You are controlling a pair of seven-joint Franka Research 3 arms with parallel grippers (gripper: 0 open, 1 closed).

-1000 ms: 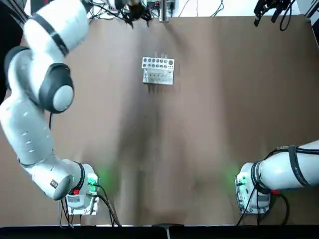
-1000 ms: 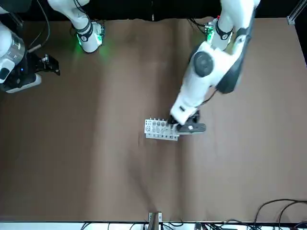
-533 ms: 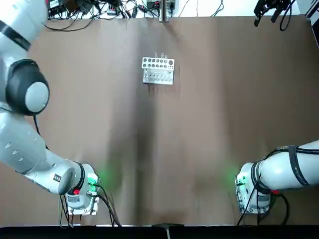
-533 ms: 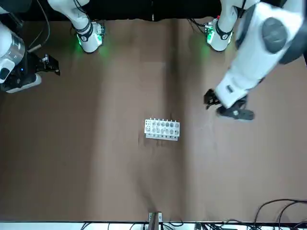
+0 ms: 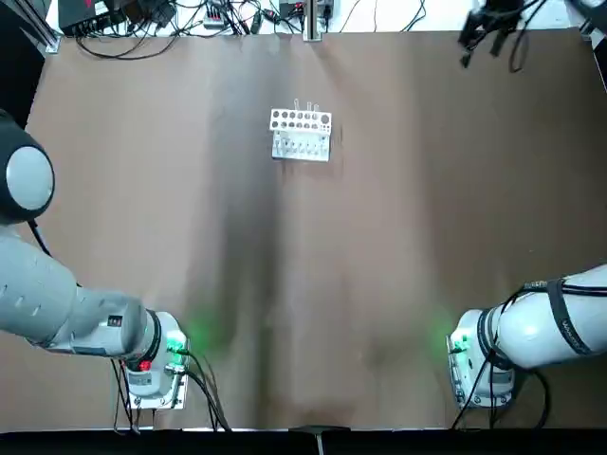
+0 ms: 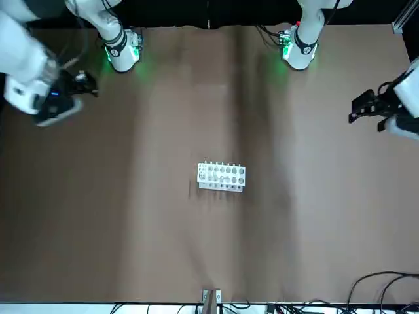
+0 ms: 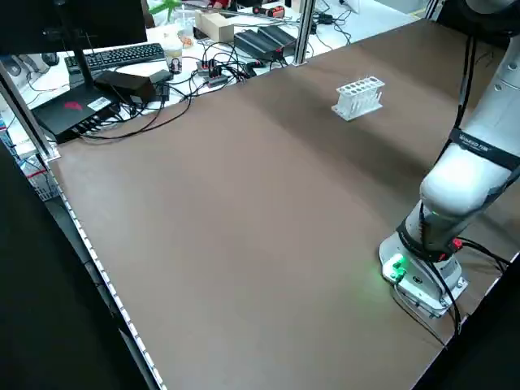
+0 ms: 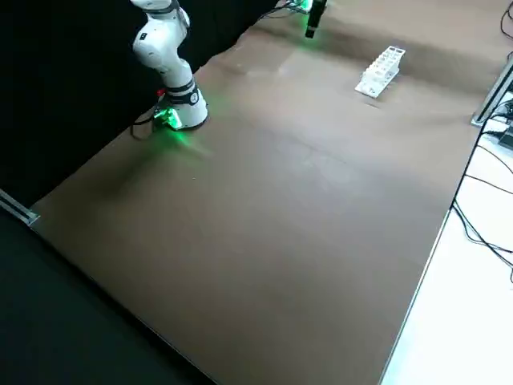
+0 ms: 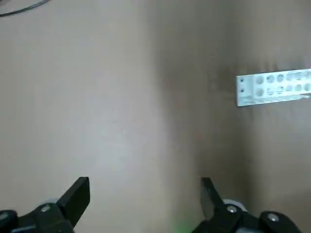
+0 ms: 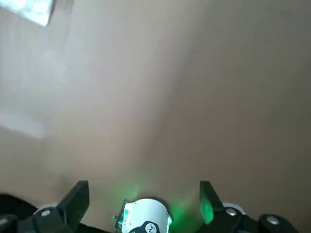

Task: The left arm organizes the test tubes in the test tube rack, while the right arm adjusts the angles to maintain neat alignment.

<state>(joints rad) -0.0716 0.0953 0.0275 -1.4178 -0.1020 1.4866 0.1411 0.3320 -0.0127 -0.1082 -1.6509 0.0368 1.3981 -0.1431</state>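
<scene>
Listed at rack stage: test tube rack point(image 5: 302, 138) upright on the desk point(image 5: 427, 237), beyond mid-desk, with test tubes point(image 5: 308, 106) showing as slim tips along its far side; seating and straightness too fine to confirm, so tube placing apparently done, final angle check perhaps left. Left tool point(image 6: 357, 111), open and empty, out to the left, well apart from the rack; right tool point(image 10: 143, 195), likewise spread and empty, off to the right. Bare room on both sides of the rack, far edge nearest, wide approach from the robot's side.
</scene>
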